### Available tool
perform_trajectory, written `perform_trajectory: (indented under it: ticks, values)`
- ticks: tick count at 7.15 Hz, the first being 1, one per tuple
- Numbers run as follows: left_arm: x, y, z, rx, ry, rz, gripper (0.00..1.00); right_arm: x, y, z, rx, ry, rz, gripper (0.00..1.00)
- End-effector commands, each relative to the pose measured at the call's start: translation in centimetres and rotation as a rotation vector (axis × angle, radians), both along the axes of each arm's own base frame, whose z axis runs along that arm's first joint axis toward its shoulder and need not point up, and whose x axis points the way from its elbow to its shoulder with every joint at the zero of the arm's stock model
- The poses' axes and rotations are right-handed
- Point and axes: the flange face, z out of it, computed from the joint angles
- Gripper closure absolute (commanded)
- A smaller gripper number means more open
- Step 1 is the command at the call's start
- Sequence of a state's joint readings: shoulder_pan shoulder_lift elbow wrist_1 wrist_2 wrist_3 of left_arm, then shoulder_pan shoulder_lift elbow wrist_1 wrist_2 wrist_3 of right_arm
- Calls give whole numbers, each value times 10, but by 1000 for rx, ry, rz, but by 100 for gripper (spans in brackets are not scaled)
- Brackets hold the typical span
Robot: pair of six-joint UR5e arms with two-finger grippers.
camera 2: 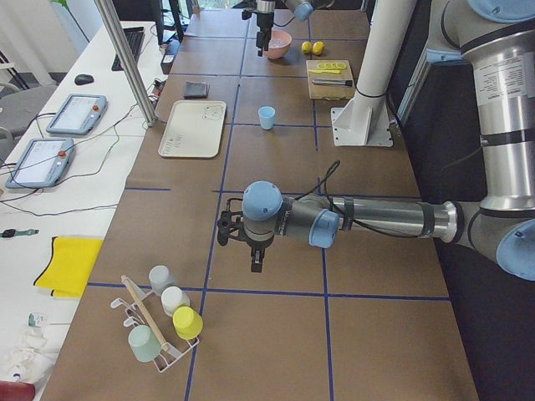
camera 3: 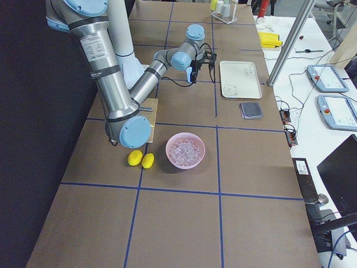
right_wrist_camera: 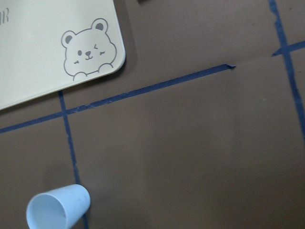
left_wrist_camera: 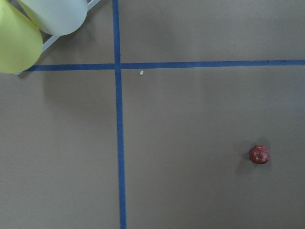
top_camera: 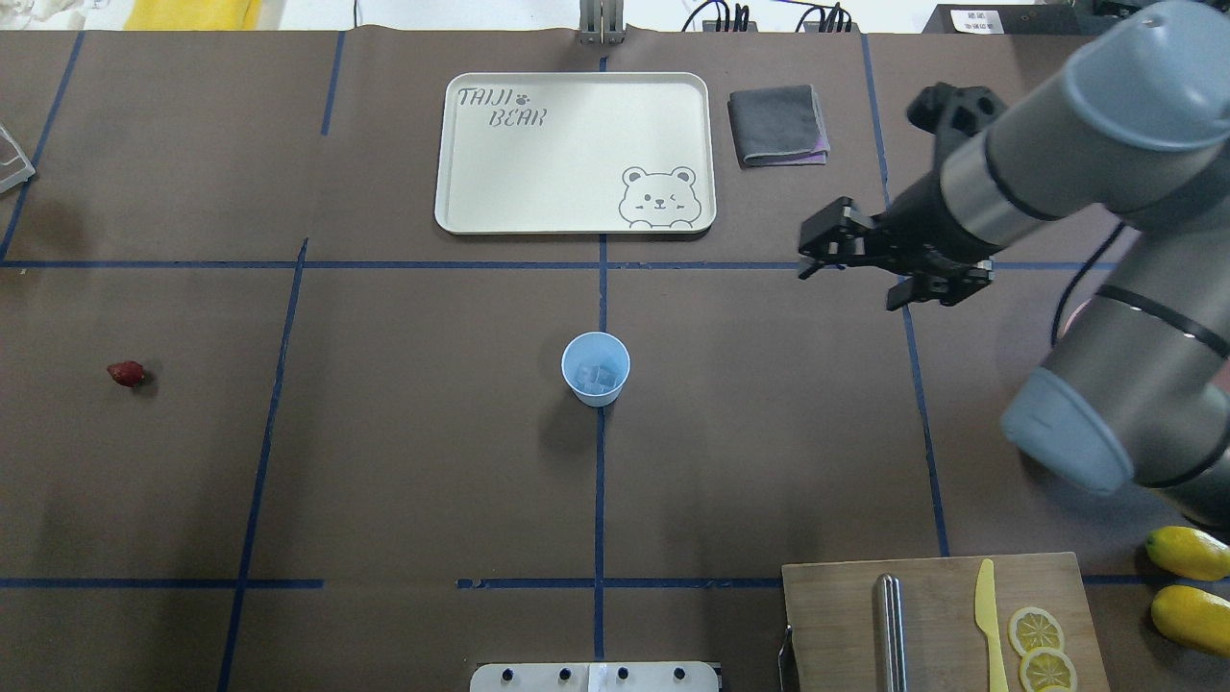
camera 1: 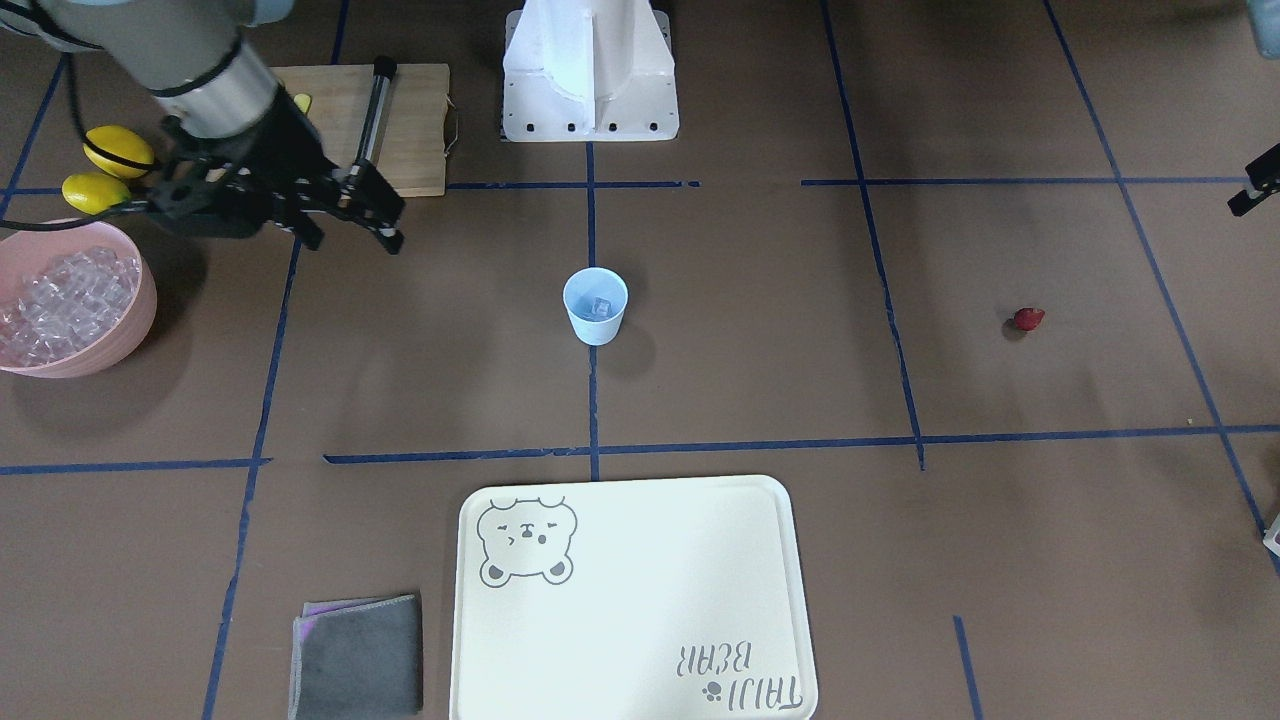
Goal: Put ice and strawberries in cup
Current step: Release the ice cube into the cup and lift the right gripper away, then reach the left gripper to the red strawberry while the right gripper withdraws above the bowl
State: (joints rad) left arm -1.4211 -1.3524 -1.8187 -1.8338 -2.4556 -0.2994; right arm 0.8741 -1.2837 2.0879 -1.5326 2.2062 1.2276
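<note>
The pale blue cup (top_camera: 596,368) stands upright at the table's centre, with a few ice cubes (top_camera: 601,375) inside it. More ice (camera 1: 60,300) is heaped in the pink bowl (camera 1: 143,300). The strawberry (top_camera: 126,373) lies alone on the table far to the cup's left, and also shows in the left wrist view (left_wrist_camera: 259,154). My right gripper (top_camera: 815,255) hangs open and empty above the table, between the cup and the bowl. My left gripper (camera 2: 256,261) points down near the strawberry. I cannot tell whether it is open or shut.
A cream tray (top_camera: 557,183) and a grey cloth (top_camera: 776,125) lie beyond the cup. A cutting board (top_camera: 836,615) holds a steel bar, a yellow knife and lemon slices. Two lemons (top_camera: 1187,553) lie beside it. A rack of cups (camera 2: 159,334) stands at the far left.
</note>
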Motion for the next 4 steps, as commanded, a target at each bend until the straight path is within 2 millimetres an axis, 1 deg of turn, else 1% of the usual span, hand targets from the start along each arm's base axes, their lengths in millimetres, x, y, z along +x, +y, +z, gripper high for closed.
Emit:
perform_trajectory:
  ticks: [1,2,3,4]
  values:
    - [62,-13,-20,-71,22,12,0,93,2,68,84,26,-82,0]
    - [103,-19,-24,-82,-44,17,0,111,4,93,120,53,-112,0]
    - [152,-16,-31,-78,-80,17,0,116,-2,104,134,64,-124,0]
    - [205,-23,-60,-151,-48,-13,0,114,-4,109,130,72,-123,0]
